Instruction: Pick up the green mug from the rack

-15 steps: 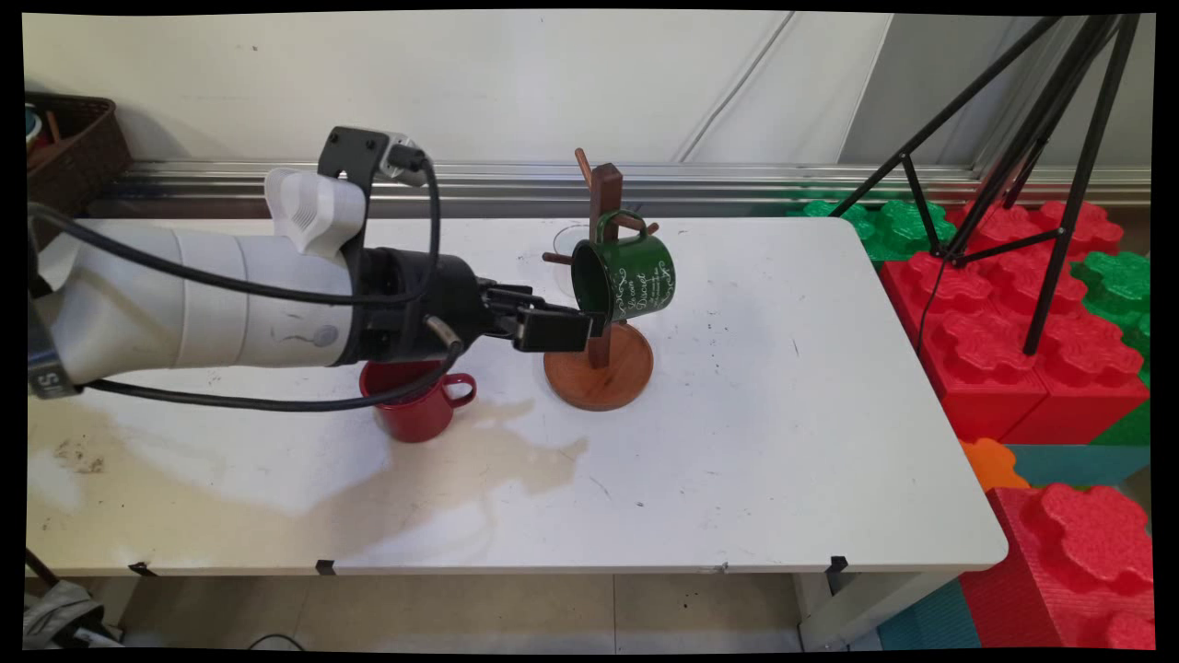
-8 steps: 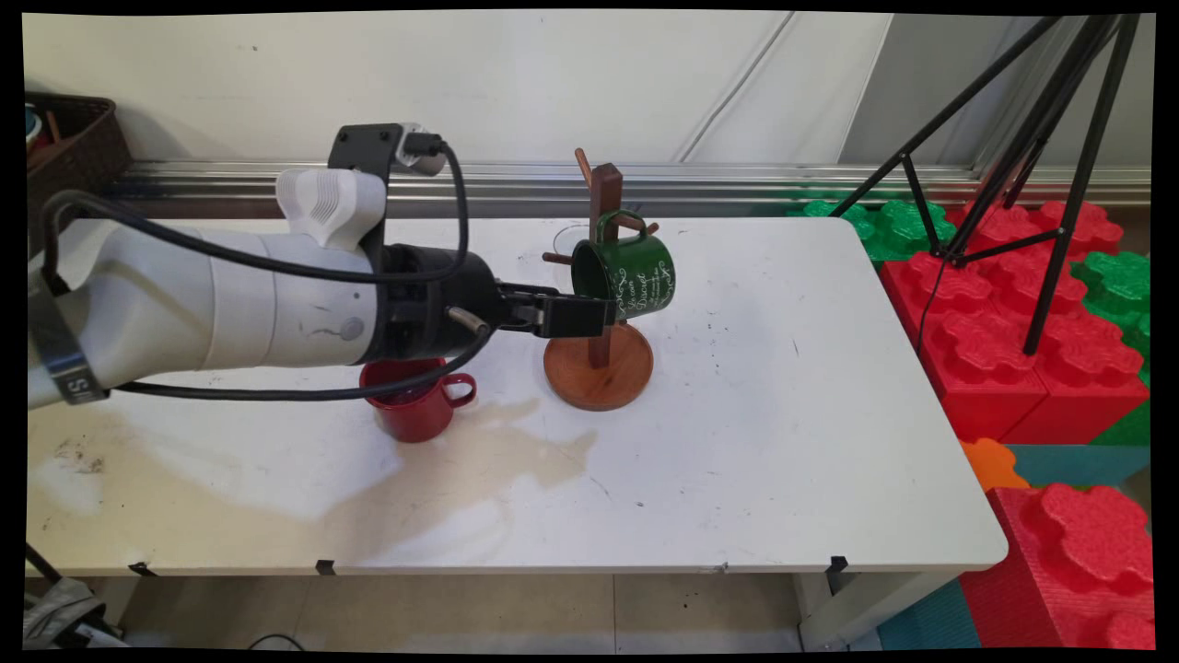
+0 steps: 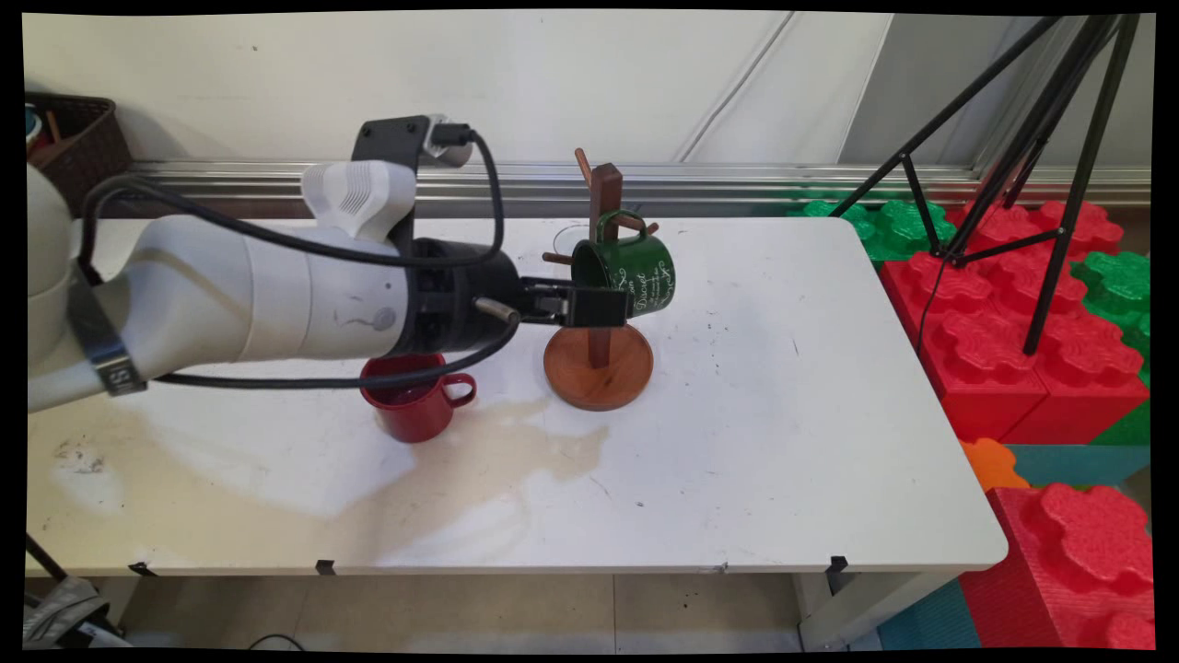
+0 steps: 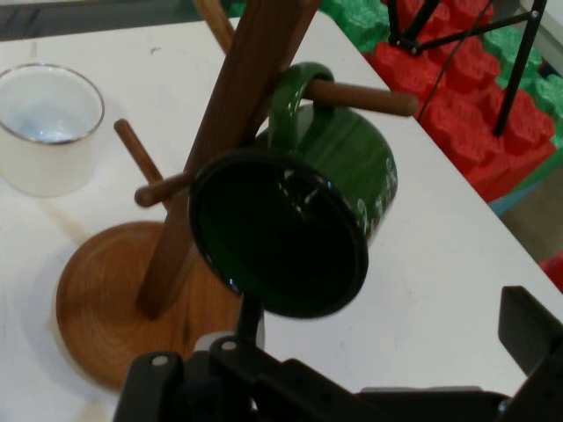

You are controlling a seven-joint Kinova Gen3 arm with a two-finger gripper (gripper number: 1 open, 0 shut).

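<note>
Enamel, wood and worn tabletop

The green mug [image 4: 290,224] looks like glossy enamelled metal with a smooth dark rim; the mug tree [image 3: 600,304] is smooth brown wood, its round base showing ring grain. The red mug [image 3: 416,405] is glossy too, the white cup [image 4: 46,127] shiny with a metallic rim. The white table [image 3: 783,442] is matt, stained and scuffed.

White arm reaches level from the left; claw [image 3: 603,307] points right, fingers spread apart.
</note>
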